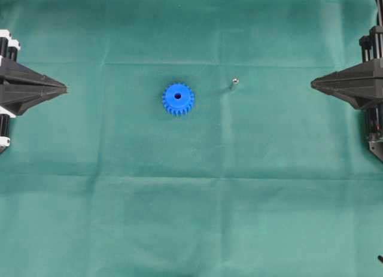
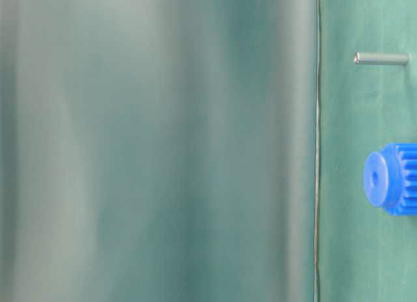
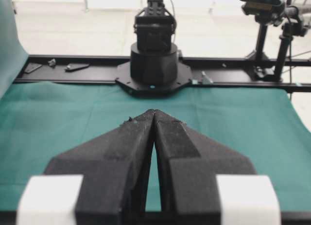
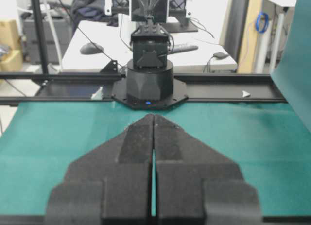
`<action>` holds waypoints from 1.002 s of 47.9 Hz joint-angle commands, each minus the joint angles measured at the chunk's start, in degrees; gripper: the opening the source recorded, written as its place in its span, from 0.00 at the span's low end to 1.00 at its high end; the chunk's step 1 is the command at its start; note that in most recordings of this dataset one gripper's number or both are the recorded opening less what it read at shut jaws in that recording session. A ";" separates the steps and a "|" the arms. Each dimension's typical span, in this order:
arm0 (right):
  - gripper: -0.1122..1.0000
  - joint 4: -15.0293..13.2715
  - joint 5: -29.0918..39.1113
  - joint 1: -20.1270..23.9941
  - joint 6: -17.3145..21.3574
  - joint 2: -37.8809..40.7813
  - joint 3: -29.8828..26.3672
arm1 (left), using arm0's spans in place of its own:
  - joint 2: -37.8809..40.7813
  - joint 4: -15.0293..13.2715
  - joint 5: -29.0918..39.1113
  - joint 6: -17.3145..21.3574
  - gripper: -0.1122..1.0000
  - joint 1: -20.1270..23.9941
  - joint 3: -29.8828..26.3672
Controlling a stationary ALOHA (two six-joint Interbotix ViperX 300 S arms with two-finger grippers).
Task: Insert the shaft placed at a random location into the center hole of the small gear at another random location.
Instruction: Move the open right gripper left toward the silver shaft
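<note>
My small gear (image 1: 178,99) is sitting mid-table (image 1: 191,217), the shaft (image 1: 234,82) standing apart to its right, both lying between my end effectors.

Overhead downward; table-level perhaps sideways, close.

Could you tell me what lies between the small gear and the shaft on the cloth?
Only bare green cloth separates the small gear from the shaft, as the overhead view shows.
</note>
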 commanded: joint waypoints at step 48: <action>0.84 0.00 -18.90 -12.13 -2.20 40.87 -2.11 | -0.18 0.70 2.37 -0.09 0.10 -0.26 -2.20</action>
